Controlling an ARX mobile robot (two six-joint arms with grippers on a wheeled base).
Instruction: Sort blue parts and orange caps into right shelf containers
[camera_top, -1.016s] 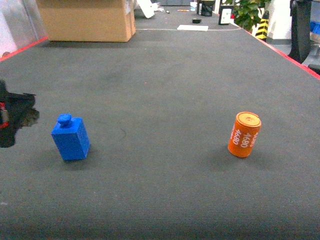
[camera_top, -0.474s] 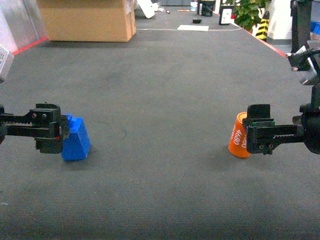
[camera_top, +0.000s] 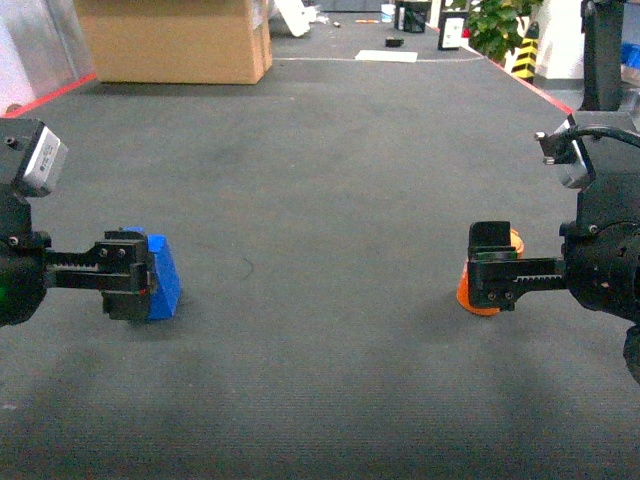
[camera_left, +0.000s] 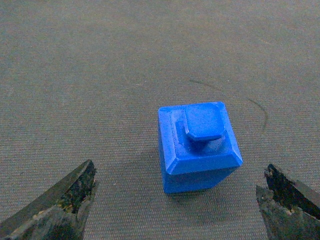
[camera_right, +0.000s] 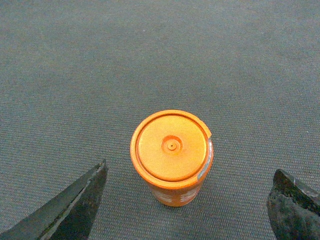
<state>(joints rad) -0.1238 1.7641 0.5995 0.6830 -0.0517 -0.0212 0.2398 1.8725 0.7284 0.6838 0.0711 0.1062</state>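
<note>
Orange cap: the small orange plastic cylinder with pale lettering (camera_top: 484, 290) stands upright on the dark grey ribbed mat (camera_top: 320, 200), at the right of the head view; its round lid faces the right wrist camera (camera_right: 171, 155).
Blue part: the small blue plastic block with a stubby knob on top (camera_top: 160, 280) stands on the same mat at the left, well apart from the cap; the left wrist view (camera_left: 197, 147) shows it slightly tilted.
Right pincer: the right pincer (camera_top: 492, 280) is spread wide, one finger on each side of the cap and neither touching it.
Left pincer: the left pincer (camera_top: 130, 288) is likewise spread wide, straddling the block with clear space on both sides.
Containers: no crate or shelf shows in any view, so the drop point cannot be judged.
Risk, cap: it is tall, round and free-standing; if one finger meets it first, it could tip and roll away.
Risk, block: it sits right of centre between the left fingers, so an uneven close could shove or twist it, and the bevelled top edges could let the fingers slip if they close too high.
Risk, both: with both arms working at once, a miss on either side may go unnoticed.
</note>
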